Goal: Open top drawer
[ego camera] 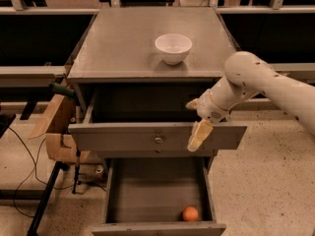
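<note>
The top drawer (123, 137) of the grey cabinet (147, 58) stands pulled out, its deep grey interior showing. Its small brass knob (158, 139) sits at the centre of the wide front. My gripper (193, 125) is at the right part of the drawer's front edge, on a white arm reaching in from the right. It is open: one cream finger (199, 134) hangs down over the outside of the front, right of the knob, and the other shows above, over the drawer's interior. It holds nothing.
A white bowl (173, 47) stands on the cabinet top. The lowest drawer (157, 227) is also pulled out, with an orange ball (190, 214) in its front right corner. A cardboard box (54, 127), a black stand and cables crowd the cabinet's left side.
</note>
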